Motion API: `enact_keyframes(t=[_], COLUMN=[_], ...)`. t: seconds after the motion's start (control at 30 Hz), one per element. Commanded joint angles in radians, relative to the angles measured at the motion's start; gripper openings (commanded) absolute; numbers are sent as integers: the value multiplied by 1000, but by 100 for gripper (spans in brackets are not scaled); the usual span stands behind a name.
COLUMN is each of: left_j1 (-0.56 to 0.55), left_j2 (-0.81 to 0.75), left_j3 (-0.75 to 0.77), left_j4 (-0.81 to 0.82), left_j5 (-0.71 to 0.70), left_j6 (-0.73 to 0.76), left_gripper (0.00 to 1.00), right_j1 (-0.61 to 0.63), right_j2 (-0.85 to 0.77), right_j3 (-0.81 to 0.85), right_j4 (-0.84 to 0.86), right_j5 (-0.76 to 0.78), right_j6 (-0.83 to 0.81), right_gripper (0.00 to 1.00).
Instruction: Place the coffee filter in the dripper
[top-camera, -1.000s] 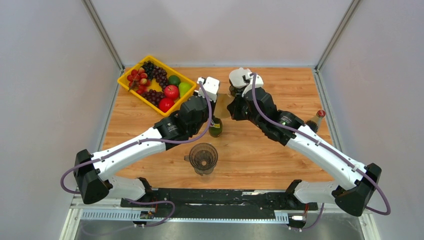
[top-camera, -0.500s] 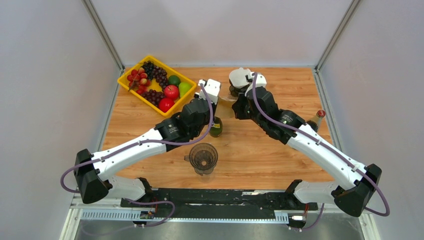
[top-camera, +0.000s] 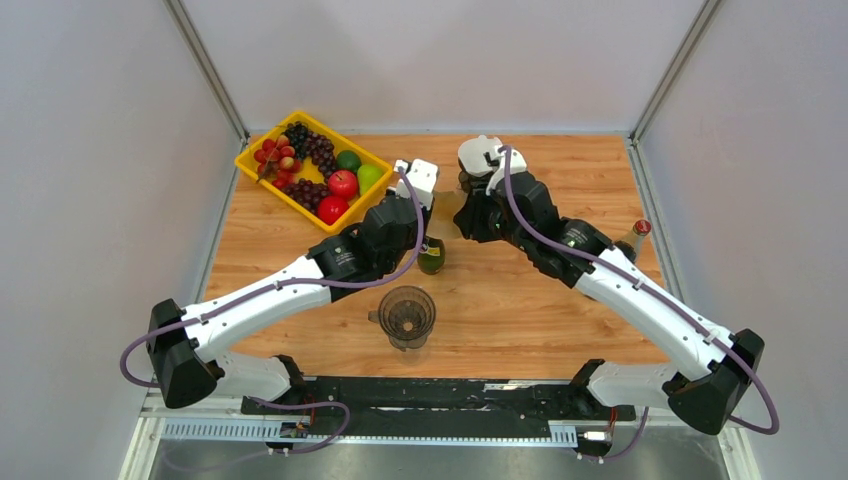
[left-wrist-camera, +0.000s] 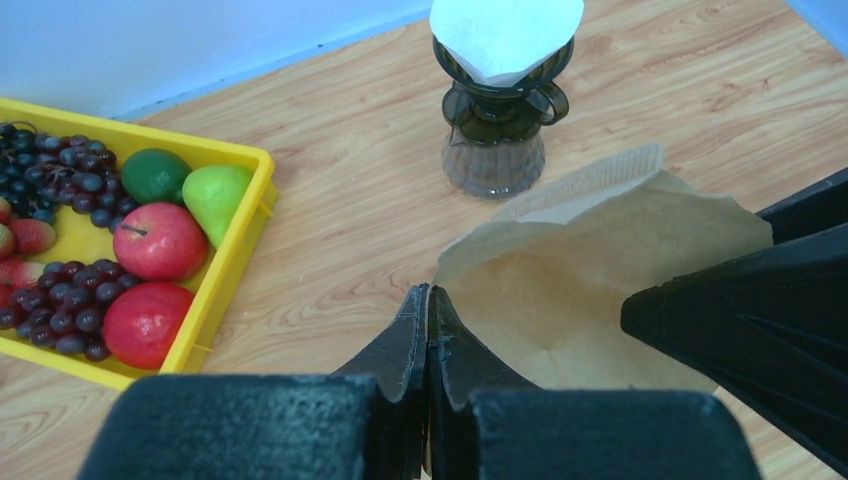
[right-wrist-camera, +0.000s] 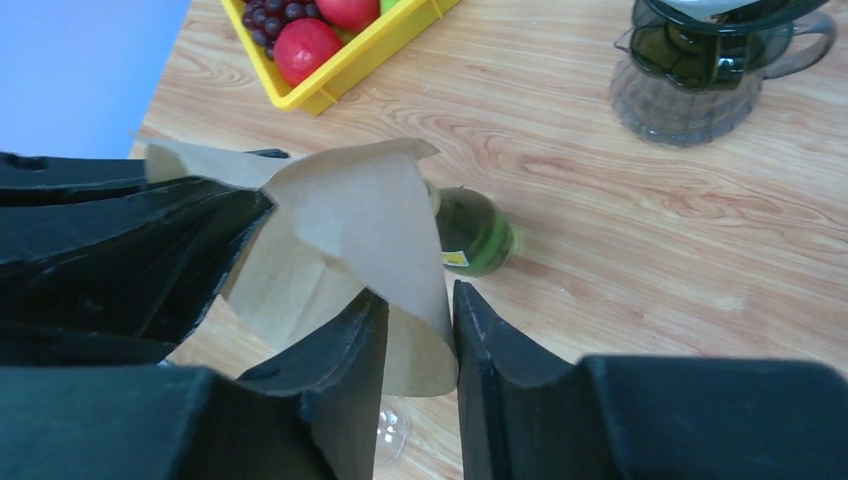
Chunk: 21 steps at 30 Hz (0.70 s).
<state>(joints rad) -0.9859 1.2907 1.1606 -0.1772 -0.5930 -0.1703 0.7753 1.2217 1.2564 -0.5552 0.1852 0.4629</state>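
Left claw (left-wrist-camera: 428, 322) has clamped shut on the brown paper coffee filter (left-wrist-camera: 585, 285) while the right claw (right-wrist-camera: 420, 335) opposite eases apart, so the handover looks nearly complete.

A robot test cell in a lab: plain pale wall panels (top-camera: 450, 60) and metal frame posts (top-camera: 205, 70) box in a small wooden worktop (top-camera: 540, 310). Two robot arms (top-camera: 260, 300) are bolted to a black rail (top-camera: 440, 400). A yellow fruit tray (top-camera: 280, 197) sits left of the left hand (top-camera: 430, 205).
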Motion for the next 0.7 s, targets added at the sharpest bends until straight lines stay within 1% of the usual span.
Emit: enact_keyframes(t=[0.0, 0.07, 0.17, 0.27, 0.3, 0.47, 0.6, 0.67], left_j1=[4, 4, 4, 4, 4, 6, 17, 33], left_j2=[-25, -21, -11, 1, 8, 39, 57, 61], left_j3=[24, 31, 46, 60, 69, 117, 185, 214], left_j4=[-14, -22, -42, -62, -69, -108, -192, -242], left_j5=[20, 20, 16, 4, 1, -11, 12, 40], left_j6=[-26, -33, -42, -54, -59, -73, -110, -142], left_gripper=[0, 0, 0, 0, 0, 0, 0, 0], right_j1=[-4, -4, -4, -4, -4, -9, -48, -86], right_j2=[-54, -78, -135, -193, -209, -274, -309, -314], right_j3=[-12, -21, -47, -85, -96, -150, -183, -198], right_j4=[90, 110, 141, 164, 168, 167, 125, 101], right_j5=[-93, -121, -134, -115, -101, 45, 192, 227], right_j6=[-47, -60, -81, -93, -93, -74, -30, -16], right_gripper=[38, 48, 70, 95, 99, 100, 100, 100])
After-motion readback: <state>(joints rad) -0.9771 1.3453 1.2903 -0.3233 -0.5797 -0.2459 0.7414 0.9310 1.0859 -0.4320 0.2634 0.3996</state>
